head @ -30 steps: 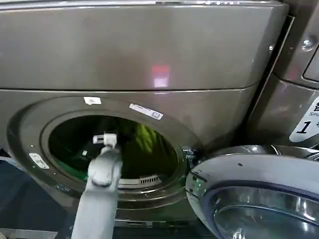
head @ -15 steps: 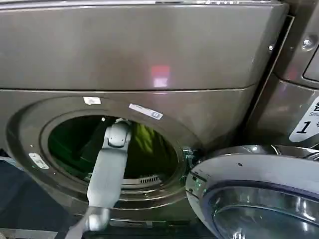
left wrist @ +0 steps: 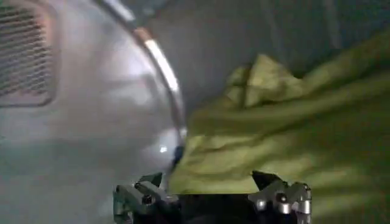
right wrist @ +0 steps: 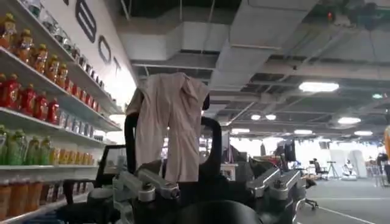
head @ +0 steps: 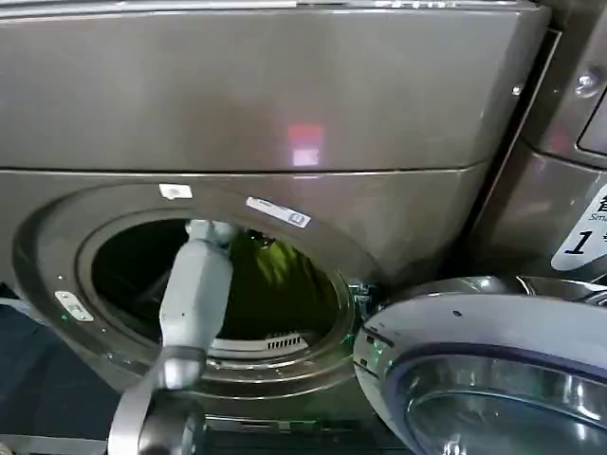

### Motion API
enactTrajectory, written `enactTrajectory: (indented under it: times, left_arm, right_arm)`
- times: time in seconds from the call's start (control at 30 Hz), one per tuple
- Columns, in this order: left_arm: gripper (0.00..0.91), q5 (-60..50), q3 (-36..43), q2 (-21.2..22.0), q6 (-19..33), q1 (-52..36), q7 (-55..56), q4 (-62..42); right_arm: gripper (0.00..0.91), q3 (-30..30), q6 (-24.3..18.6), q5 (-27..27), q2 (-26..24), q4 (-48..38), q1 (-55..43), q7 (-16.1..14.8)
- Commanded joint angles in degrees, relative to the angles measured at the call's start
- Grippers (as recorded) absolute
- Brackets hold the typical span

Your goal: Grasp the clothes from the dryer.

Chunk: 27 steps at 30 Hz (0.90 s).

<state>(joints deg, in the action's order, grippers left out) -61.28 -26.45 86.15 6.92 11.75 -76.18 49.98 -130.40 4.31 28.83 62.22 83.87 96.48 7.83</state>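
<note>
The left tool point(left wrist: 213, 198), fingers apart, has pushed deeper into the dryer point(head: 285, 95), mid-frame. It now hovers before the clothes point(left wrist: 292, 134), ready to grasp; the right tool point(right wrist: 210, 195) idles elsewhere, fingers apart.

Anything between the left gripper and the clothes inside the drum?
Nothing visible. The left gripper is open inside the dryer, with the clothes straight ahead of its fingers. The drum wall runs alongside, not across the path.
</note>
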Motion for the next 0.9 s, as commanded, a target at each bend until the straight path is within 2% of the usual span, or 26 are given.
enactTrajectory:
  times: [0.03,0.9]
  left_arm:
    - [0.907,3.6,-0.5,-0.3,-1.1,1.0,-1.0,-2.7]
    - [0.907,6.6,-2.3,-1.2,-1.4,2.2,0.0,-10.5]
  right_arm:
    - [0.907,0.0,-0.1,-0.1,-0.1,-0.2,0.0,0.0]
    - [0.907,0.4,-0.1,-0.1,0.0,0.6,-0.1,0.2]
